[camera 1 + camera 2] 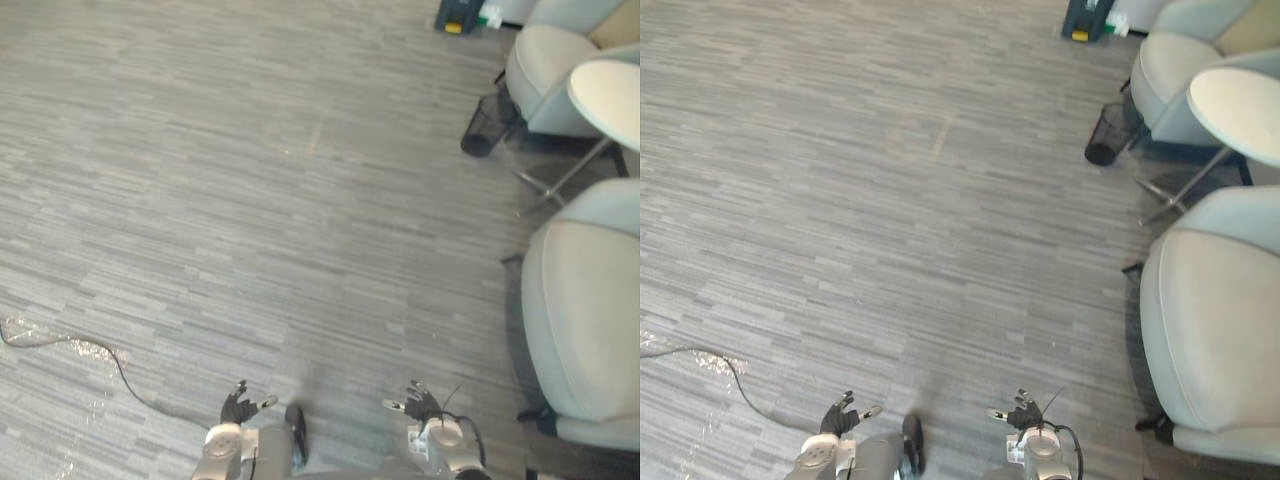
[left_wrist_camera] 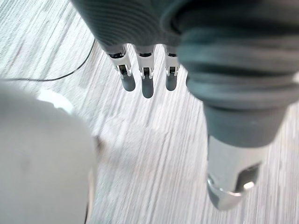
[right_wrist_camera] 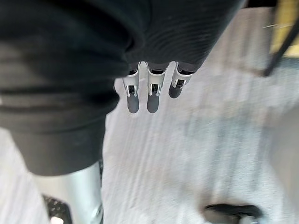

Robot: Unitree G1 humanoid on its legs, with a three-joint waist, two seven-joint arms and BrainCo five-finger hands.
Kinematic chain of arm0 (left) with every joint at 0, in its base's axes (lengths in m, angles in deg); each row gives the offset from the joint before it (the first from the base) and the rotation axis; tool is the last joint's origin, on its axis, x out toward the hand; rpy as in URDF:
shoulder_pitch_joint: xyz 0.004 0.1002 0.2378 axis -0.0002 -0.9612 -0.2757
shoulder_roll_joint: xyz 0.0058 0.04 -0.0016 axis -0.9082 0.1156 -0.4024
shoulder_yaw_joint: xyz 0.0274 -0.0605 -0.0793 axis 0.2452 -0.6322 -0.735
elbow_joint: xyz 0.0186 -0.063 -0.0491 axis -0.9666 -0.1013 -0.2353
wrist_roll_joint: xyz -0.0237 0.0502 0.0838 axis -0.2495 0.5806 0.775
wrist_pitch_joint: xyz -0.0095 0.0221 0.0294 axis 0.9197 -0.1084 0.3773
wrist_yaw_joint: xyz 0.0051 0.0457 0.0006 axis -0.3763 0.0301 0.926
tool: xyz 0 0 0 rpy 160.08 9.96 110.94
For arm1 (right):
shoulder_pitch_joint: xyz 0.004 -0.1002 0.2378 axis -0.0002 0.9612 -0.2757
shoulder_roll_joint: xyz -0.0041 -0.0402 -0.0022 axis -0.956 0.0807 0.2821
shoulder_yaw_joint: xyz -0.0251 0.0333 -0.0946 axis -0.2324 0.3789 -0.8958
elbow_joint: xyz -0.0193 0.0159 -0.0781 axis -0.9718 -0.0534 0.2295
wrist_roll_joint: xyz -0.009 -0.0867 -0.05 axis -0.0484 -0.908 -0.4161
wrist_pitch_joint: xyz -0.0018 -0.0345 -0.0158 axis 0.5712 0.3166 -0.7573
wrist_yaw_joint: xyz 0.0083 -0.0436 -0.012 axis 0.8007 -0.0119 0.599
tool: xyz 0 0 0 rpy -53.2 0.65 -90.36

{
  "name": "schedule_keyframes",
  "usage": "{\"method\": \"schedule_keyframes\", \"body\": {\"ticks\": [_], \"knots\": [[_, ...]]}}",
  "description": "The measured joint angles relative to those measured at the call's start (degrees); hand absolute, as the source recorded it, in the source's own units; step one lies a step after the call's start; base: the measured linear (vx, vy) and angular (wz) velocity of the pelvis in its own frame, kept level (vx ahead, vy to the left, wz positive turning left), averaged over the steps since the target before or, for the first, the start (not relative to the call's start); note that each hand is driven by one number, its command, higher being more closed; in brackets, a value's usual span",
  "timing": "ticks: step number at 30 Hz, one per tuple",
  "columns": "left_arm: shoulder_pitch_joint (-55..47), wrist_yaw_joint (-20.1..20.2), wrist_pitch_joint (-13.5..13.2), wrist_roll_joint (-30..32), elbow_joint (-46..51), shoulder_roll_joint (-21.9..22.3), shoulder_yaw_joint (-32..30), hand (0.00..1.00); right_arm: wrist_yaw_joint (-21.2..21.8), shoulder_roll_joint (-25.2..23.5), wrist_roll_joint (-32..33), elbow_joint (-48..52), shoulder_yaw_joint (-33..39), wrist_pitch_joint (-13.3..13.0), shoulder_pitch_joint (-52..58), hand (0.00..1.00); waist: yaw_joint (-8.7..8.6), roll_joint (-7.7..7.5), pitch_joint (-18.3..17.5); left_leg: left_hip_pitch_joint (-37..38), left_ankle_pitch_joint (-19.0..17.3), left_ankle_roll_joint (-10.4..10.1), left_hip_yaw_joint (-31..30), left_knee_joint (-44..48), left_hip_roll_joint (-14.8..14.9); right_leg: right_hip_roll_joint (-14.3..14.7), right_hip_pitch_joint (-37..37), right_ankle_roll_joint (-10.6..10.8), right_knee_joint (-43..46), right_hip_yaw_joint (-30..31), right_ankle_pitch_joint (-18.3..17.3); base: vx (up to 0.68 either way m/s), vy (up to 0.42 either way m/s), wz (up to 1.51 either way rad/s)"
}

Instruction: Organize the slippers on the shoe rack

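My left hand (image 1: pixel 238 408) hangs low over the grey striped carpet (image 1: pixel 250 200) at the bottom of the head views. Its fingers (image 2: pixel 146 79) are straight and hold nothing, with the thumb (image 2: pixel 229 177) apart from them. My right hand (image 1: pixel 420 403) hangs level with it a little to the right. Its fingers (image 3: pixel 152 93) are also straight and empty, pointing down at the carpet.
Along the right side stand a pale grey armchair (image 1: pixel 585 310), a round white table (image 1: pixel 610 100) on thin metal legs and a second armchair (image 1: pixel 550 70). A black mesh wastebasket (image 1: pixel 482 128) sits beside them. A dark box (image 1: pixel 458 15) lies at the far edge.
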Motion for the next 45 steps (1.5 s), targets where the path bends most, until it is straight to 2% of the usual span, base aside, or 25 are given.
{"method": "schedule_keyframes", "body": {"ticks": [1, 4, 6, 7, 10, 13, 15, 18, 20, 21, 22, 25, 28, 29, 30, 31, 32, 33, 35, 38, 39, 40, 41, 43, 45], "knots": [[0.1, -0.01, -0.02, -0.09, -0.02, 0.15, -0.02, 0.0, -0.02, 0.43, -0.02, 0.26, -0.66, -0.25, -0.59, 0.0, -0.46, 0.81, 0.33, 2.79, 0.01, -0.15, -1.34, -1.85, 0.31, 1.24, -3.96, -2.4, -2.49, -1.25, -2.06, 0.45, -0.021, 0.6], [1.35, -0.02, -0.07, -1.15, -0.04, 1.09, -0.12, 0.0, -0.01, 1.41, -0.01, 0.22, -1.14, -0.54, -1.02, 0.0, -1.6, 1.73, 0.76, 6.46, -1.9, -1.66, -5.02, -3.47, 2.67, 4.87, -8.81, -3.13, -18.67, -2.93, -2.74, 0.44, -0.096, 0.66], [2.59, 0.0, -0.25, -1.52, -0.03, 0.88, -0.11, 0.0, -0.1, 1.56, 0.19, 0.06, -1.03, -0.85, -1.1, 0.0, -2.8, 0.55, 0.58, 9.01, -4.14, -4.27, -9.13, -5.37, 3.46, 6.34, -9.38, -3.11, -43.68, 0.27, 7.5, 0.63, -0.265, 0.98], [2.6, 0.0, -0.24, -1.52, -0.16, 0.97, -0.1, 0.0, -0.11, 1.59, 0.15, 0.01, -1.04, -0.78, -0.92, 0.0, -2.93, 0.17, 0.47, 9.7, -4.87, -4.64, -9.82, -5.32, 3.66, 6.38, -9.06, -2.95, -43.47, 0.85, 10.89, 0.57, -0.284, 0.63], [2.3, 0.01, -0.27, -1.46, -1.0, 4.32, -3.51, 0.0, -0.16, 1.96, 0.1, 0.08, -0.53, -0.27, -1.58, 0.0, -2.98, 3.18, 0.94, 6.91, -5.25, -6.19, -11.55, 10.29, 6.49, 7.87, -6.21, -7.77, -36.19, -2.12, 4.86, 0.65, -0.292, 0.46], [0.91, 0.08, -0.24, -1.46, 0.68, 6.61, -7.77, 0.0, -0.16, 1.67, 0.07, 0.91, -1.32, 0.31, -0.67, 0.0, -1.78, 4.98, 1.7, -5.33, 1.81, -12.14, -8.72, 44.01, 12.62, 10.72, 5.67, -10.19, -41.24, -4.31, 1.23, 0.56, -0.181, 0.23], [-0.1, 0.08, -0.23, -1.47, 1.88, 6.78, -8.6, 0.0, -0.19, 0.64, 0.15, 2.47, -1.54, 0.33, 0.03, 0.0, -0.72, 4.52, 1.92, -9.66, 0.94, -11.31, -5.09, 50.76, 15.5, 11.46, 11.46, -10.59, -44.71, -4.12, 0.04, 0.42, -0.079, -0.04], [0.11, 0.12, -0.29, -1.46, 3.53, 6.54, -8.88, 0.0, -0.18, -0.28, 0.17, 2.11, -1.09, 0.3, -0.56, 0.0, 0.53, 3.43, 1.68, -17.46, -2.39, -8.14, 0.51, 45.36, 15.69, 10.96, 19.18, -10.49, -51.3, -3.16, -0.62, 0.61, -0.02, -0.1], [0.46, 0.18, -0.3, -1.34, 3.62, 6.16, -8.18, 0.0, -0.18, -0.21, 0.16, 1.98, -0.63, 0.31, -1.35, 0.0, 0.93, 3.0, 1.87, -19.65, -0.95, -6.29, 1.83, 22.33, 8.92, 7.62, 22.21, -8.68, -52.91, -1.64, -1.8, 0.53, 0.153, -0.35], [0.48, 0.16, -0.3, -1.34, 3.63, 6.12, -8.05, 0.0, -0.18, -0.18, 0.17, 1.98, -0.49, 0.31, -1.37, 0.0, 0.98, 2.97, 1.88, -19.74, 0.04, -6.25, 1.52, 19.47, 8.02, 7.23, 22.54, -8.66, -52.97, -1.34, -2.12, 0.69, 0.255, -0.53], [0.84, 0.15, -0.33, -1.01, 3.09, 5.5, -6.49, 0.0, -0.3, -0.02, 0.06, 1.37, 0.52, 0.37, -1.32, 0.0, 2.05, 2.54, 1.85, -17.97, 10.34, -3.52, 0.29, 7.38, 3.79, 5.14, 25.31, -6.95, -53.89, 1.12, -3.78, 0.47, 0.177, -0.32], [2.43, 0.09, -0.43, -0.98, 1.6, 4.44, -5.99, 0.0, -0.2, -0.47, -0.11, 0.6, 0.06, 0.49, -1.02, 0.0, 1.53, 1.6, 1.36, -16.88, 8.34, -2.04, 0.86, 7.99, 2.76, 4.21, 25.26, -7.05, -53.53, 4.01, 0.43, 0.55, 0.191, -0.02], [1.34, 0.12, -0.21, -0.97, 1.16, 3.46, -5.46, 0.0, -0.2, -0.37, -0.4, -0.09, -0.45, 0.34, -1.33, 0.0, 1.63, -0.19, 0.43, -13.67, 3.44, -0.3, 2.3, 10.41, 2.43, 3.72, 19.02, -3.32, -35.84, 9.6, 3.0, 0.52, 0.202, -0.21], [0.9, 0.08, -0.16, -0.96, 0.85, 2.8, -4.17, 0.0, -0.2, -0.48, -0.7, -0.19, -0.38, 0.35, -1.14, 0.0, 1.38, -0.99, 0.64, -8.72, 0.15, -0.89, 2.68, 7.48, 1.49, 3.45, 14.09, 5.81, -21.64, 10.25, 6.72, 0.48, 0.138, -0.19], [1.12, 0.12, 0.05, -0.89, -0.28, 1.77, -2.84, 0.0, -0.02, -0.62, -1.29, -0.27, -0.41, 0.38, -0.59, 0.0, 0.67, -1.81, 0.59, -5.04, -1.42, -0.44, 2.59, 6.36, 0.4, 2.58, 8.65, 8.06, -8.74, 10.58, 7.64, 0.48, 0.118, -0.14], [1.18, 0.11, 0.2, -0.88, -0.66, 1.63, -2.57, 0.0, 0.0, -0.59, -1.45, -0.27, -0.37, 0.38, -0.47, 0.0, 0.39, -1.84, 0.62, -3.74, -1.92, -0.29, 2.55, 5.9, 0.27, 2.42, 7.21, 7.2, -5.28, 9.99, 6.94, 0.47, 0.078, -0.02], [1.17, 0.07, 0.67, -0.87, -1.38, 1.62, -1.89, 0.0, 0.14, -0.31, -1.78, 0.0, -0.35, 0.5, 0.2, 0.0, -0.09, -1.15, 0.82, 1.87, -2.71, -0.21, 2.52, 3.31, 0.13, 1.42, 2.72, 0.99, 1.54, 5.73, 2.8, 0.59, 0.061, -0.06], [1.01, 0.05, 0.92, -0.86, -1.78, 1.61, -1.6, 0.0, 0.06, 0.5, -1.88, 0.14, -0.36, 0.32, 0.09, 0.0, -0.52, -0.3, 1.0, 6.56, -2.68, -0.23, 2.41, 0.12, 0.71, 1.42, -0.49, -2.25, 1.24, 1.75, -0.64, 0.5, 0.048, -0.03], [1.62, 0.04, 0.92, -0.85, -1.76, 1.5, -1.69, 0.0, 0.0, 0.74, -1.83, 0.11, 0.06, 0.22, -0.18, 0.0, -1.1, 0.53, 1.27, 10.45, -2.68, -0.23, 2.16, -2.22, 2.37, 2.32, -4.95, -5.05, -6.04, -3.89, -3.56, 0.5, -0.026, 0.16], [2.79, 0.09, 0.89, -0.83, -1.68, 1.5, -1.58, 0.0, 0.06, 0.51, -1.86, 0.19, 0.1, 0.1, -1.41, 0.0, -2.48, 0.66, 1.51, 14.56, -2.72, -0.28, 0.54, -4.35, 5.25, 5.32, -9.46, -5.03, -31.23, -5.95, 1.31, 0.58, -0.154, 0.5], [2.63, 0.12, 0.89, -0.8, -1.62, 1.34, -1.56, 0.0, 0.03, 0.49, -1.91, 0.11, 0.01, 0.13, -1.35, 0.0, -2.99, 0.1, 1.19, 15.76, -2.92, -0.68, 0.25, -5.18, 4.69, 5.79, -8.69, -4.42, -40.0, -4.93, 5.62, 0.56, -0.238, 0.59], [2.0, 0.12, 0.9, -0.28, -1.62, 1.31, -1.51, 0.0, 0.1, 0.53, -1.79, 0.02, 0.18, 0.19, -0.63, 0.0, -3.32, -0.79, 0.83, 18.61, -4.13, -2.77, -1.92, -5.97, 4.04, 5.74, -8.2, -5.28, -44.93, -2.18, 16.1, 0.45, -0.199, 0.43], [2.14, 0.14, 0.9, 0.02, -1.91, 1.65, -1.53, 0.0, 0.08, 0.81, -1.72, 0.09, 0.51, 0.14, -0.79, 0.0, -3.43, -0.69, 0.76, 19.5, -4.54, -3.43, -2.38, -5.93, 4.6, 6.28, -8.39, -7.29, -43.39, -1.69, 17.34, 0.59, -0.278, 0.11], [2.31, 0.17, 0.87, 0.39, -2.82, 3.57, -1.86, 0.0, 0.16, 1.81, -1.98, -0.06, 1.63, 0.43, -2.11, 0.0, -3.23, 3.12, 0.99, 19.74, -3.57, -5.56, -5.09, -1.77, 7.25, 8.16, -9.76, -8.35, -34.86, -2.44, 9.36, 0.59, -0.272, -0.08], [1.99, 0.18, 0.91, 0.36, -2.88, 5.0, -3.46, 0.0, 0.23, 1.79, -1.69, 0.05, 3.41, 0.61, -1.87, 0.0, -3.46, 4.79, 0.39, 17.11, -1.28, -9.36, -6.78, 7.46, 9.16, 9.26, -7.51, -9.75, -33.27, -4.02, 5.55, 0.57, -0.218, 0.1]]}}
